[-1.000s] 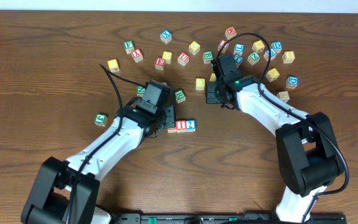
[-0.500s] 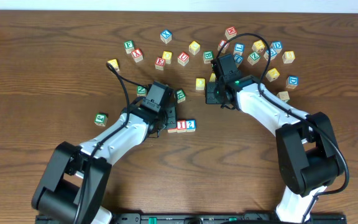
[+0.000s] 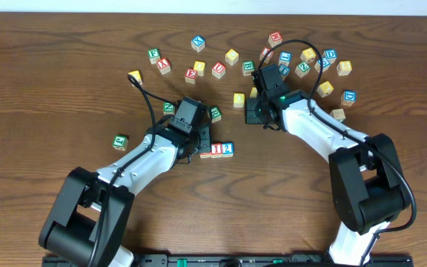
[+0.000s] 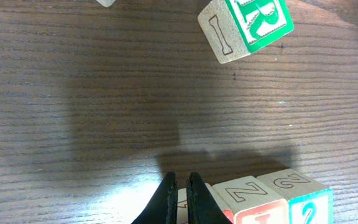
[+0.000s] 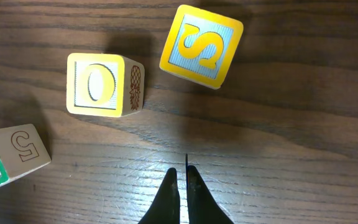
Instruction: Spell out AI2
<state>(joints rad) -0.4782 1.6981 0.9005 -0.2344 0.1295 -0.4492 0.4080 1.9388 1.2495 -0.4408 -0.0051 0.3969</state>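
Beside the red I cube (image 4: 247, 196) and blue 2 cube (image 4: 303, 199), the left gripper (image 4: 182, 179) is closed and empty; the right gripper (image 5: 181, 171) is closed and empty.

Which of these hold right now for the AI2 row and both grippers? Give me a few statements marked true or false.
The red I cube and the blue 2 cube stand side by side, touching. True.
The right gripper holds a yellow cube. False: it is shut on nothing; the yellow O cube and the yellow S cube lie apart from it on the table.
The left gripper is shut, at the row's end away from the 2. True.
The green R cube is part of the row. False: it lies apart from it, turned at an angle.
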